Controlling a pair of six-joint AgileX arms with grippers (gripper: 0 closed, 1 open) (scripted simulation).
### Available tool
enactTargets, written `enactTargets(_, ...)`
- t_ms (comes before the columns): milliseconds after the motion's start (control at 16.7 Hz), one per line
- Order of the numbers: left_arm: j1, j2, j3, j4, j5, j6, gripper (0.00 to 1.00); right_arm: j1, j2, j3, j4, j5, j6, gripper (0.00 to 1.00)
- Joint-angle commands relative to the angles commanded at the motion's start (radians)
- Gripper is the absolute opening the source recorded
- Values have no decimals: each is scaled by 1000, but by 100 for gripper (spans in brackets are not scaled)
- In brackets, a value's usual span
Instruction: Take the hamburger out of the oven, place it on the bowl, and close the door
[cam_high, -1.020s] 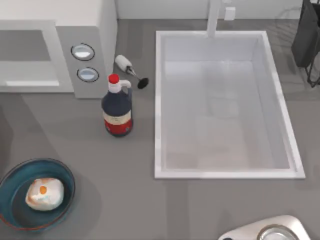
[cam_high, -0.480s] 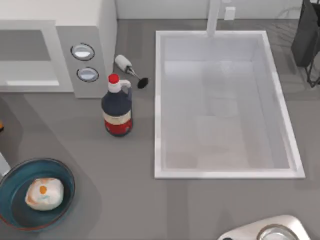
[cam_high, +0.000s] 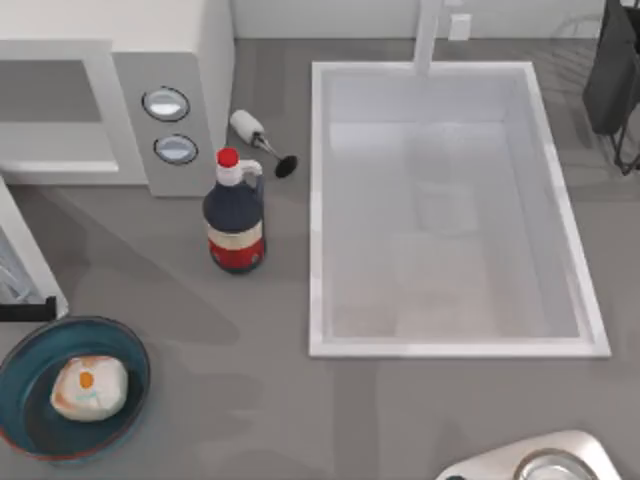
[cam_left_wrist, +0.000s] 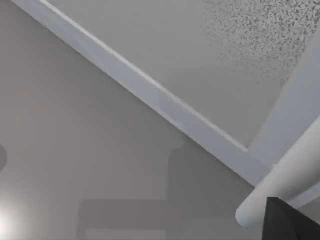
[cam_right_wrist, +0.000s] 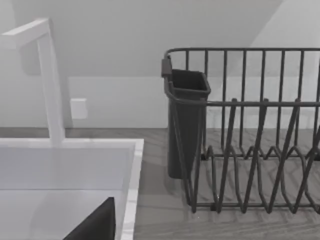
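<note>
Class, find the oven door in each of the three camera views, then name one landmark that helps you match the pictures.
Top view: the door juts in at the table's far left edge, between the oven and the bowl.
Left wrist view: the door is seen close up, with its speckled window and bar handle.
Right wrist view: this camera faces the sink and dish rack instead.
Shared landmark: the sink's white rim, in the top and right wrist views.

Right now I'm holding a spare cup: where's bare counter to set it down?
The widest free patch lies between the bowl and the sink, below the dark bottle. It is clear of the oven, where the door juts out.
</note>
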Motion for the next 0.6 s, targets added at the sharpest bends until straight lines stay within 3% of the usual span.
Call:
enactTargets(360,-12,-1,2,1,-11,-14,0,0,0,0,0,0,0,100)
enactTargets(600,-18,116,80,55,-15,-16,0,0,0,0,0,0,0,100)
